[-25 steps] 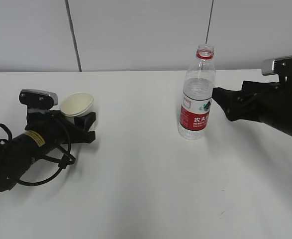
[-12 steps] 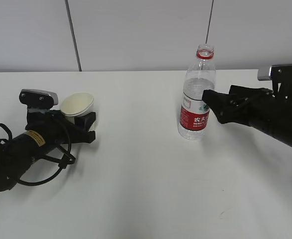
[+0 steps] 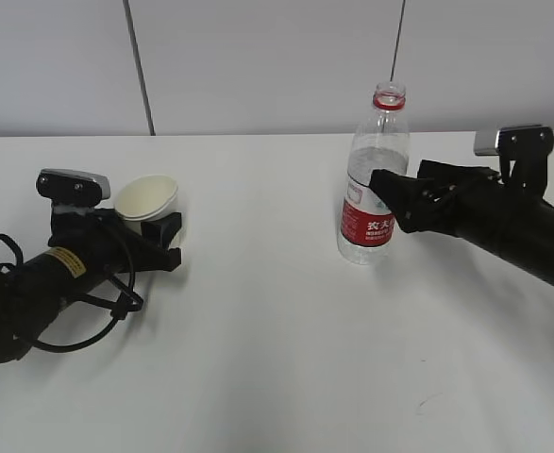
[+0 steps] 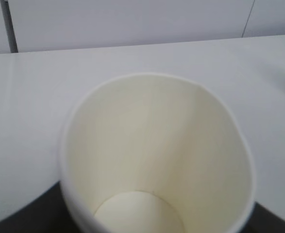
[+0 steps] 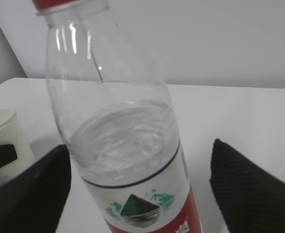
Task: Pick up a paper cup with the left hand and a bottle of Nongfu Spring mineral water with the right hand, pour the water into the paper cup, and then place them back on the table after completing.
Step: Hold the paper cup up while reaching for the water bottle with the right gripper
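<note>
Bottle: clear plastic, red label, red neck ring, uncapped; upright on the table; water about half full
Right hand: jaws apart, flanking the bottle
Paper cup: white, empty; clamped in left hand

The table is a plain white matte tabletop that runs back to a pale panelled wall. A bottle with a red label stands upright on it toward the far edge, right of the middle, partly filled with clear water. Near the left edge a paper cup sits, tilted, with the left hand lying low on the surface around it.
</note>
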You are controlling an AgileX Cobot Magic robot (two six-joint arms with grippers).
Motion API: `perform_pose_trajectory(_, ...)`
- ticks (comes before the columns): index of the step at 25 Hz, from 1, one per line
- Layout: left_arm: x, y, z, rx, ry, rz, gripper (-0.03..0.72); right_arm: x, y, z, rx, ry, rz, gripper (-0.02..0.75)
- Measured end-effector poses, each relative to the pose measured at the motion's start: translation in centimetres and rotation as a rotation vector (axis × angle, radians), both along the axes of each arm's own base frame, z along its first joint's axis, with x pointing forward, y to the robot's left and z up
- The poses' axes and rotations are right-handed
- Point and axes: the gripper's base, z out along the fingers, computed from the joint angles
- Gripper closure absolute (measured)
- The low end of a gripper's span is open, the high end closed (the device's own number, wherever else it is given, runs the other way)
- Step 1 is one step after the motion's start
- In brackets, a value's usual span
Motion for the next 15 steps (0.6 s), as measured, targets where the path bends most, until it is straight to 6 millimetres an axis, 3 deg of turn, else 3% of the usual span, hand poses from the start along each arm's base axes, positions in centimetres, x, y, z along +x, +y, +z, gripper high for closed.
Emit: perform_pose_trajectory(15,0.0,0.0,0.0,0.0,0.0,0.0,0.284,3.0,1.9,-1.8,-0.001,-0.009,0.07,0.075)
